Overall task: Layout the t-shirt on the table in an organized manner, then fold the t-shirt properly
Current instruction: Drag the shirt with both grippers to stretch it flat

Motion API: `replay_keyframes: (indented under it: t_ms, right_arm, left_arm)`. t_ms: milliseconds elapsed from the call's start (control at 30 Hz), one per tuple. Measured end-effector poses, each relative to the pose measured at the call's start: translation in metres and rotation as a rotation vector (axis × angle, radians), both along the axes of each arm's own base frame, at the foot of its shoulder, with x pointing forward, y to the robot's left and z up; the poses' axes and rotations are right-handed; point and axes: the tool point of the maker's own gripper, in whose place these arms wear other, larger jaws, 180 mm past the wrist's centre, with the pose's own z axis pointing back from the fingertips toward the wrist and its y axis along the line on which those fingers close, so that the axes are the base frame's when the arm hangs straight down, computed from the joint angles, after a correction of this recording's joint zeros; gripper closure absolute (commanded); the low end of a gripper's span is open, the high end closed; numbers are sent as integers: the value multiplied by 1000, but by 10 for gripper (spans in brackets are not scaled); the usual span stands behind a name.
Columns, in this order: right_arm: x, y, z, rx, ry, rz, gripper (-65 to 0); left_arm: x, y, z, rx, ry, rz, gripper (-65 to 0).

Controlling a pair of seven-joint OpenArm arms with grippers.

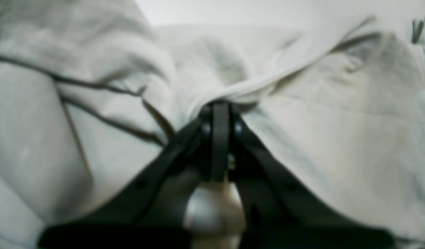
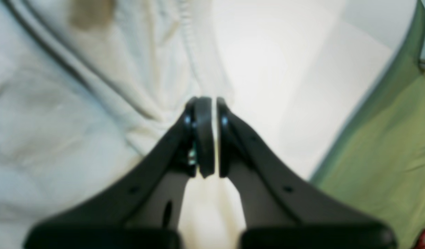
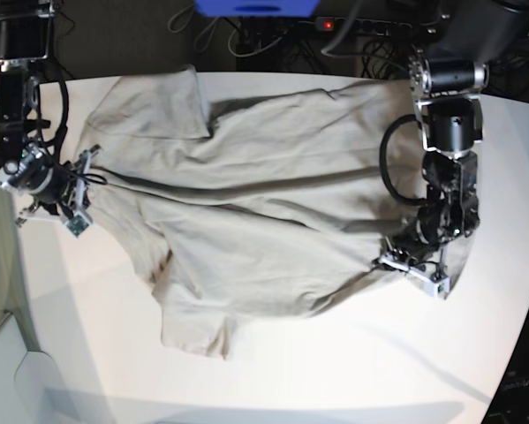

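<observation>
My left end effector (image 1: pixel 220 107) is pinched tight on a hem fold of the t-shirt (image 3: pixel 264 221), at the right of the base frame. My right end effector (image 2: pixel 209 103) is nearly closed on the shirt's edge at the left. The shirt sprawls wrinkled across the counter (image 3: pixel 335 371). To spread it well, I judge both arms should pull apart evenly, keeping the cloth low and taut.

The t-shirt (image 3: pixel 264 212) lies spread across the worktop (image 3: pixel 335 371), nearer its far edge. My left end effector (image 3: pixel 383 261) sits at the shirt's right edge, my right end effector (image 3: pixel 92 172) at its left edge, both on the cloth.
</observation>
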Motion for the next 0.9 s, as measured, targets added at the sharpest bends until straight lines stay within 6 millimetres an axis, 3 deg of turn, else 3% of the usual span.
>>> replay_keyframes:
  t_ms: [233,367,467,567,633,800,900]
  right_arm:
    - [-54,5,-39,9,133,1,-11]
    - [-62,14,-42,60,107,22,-11]
    - [-63,15,-42,64,105,24,-11]
    - [-57,13,-40,54,102,21,-11]
    - [-44,14,-32,57,71,25,-12]
    - [7,13,3,55,-51,28,-15]
    - [36,19,10,49,-72,44,-15]
  left_arm:
    - [37,47,17,126,-113,111,-1]
    - [65,52,52,153,-204,118,-1]
    - [73,76,74,131,-195,153,-1]
    - [62,91,87,95,-149,167,-1]
    - [51,94,94,77,-162,175,-1]
    - [3,71,100,30,-157,106,-1]
    - [-29,57,93,29,-139,55,-1]
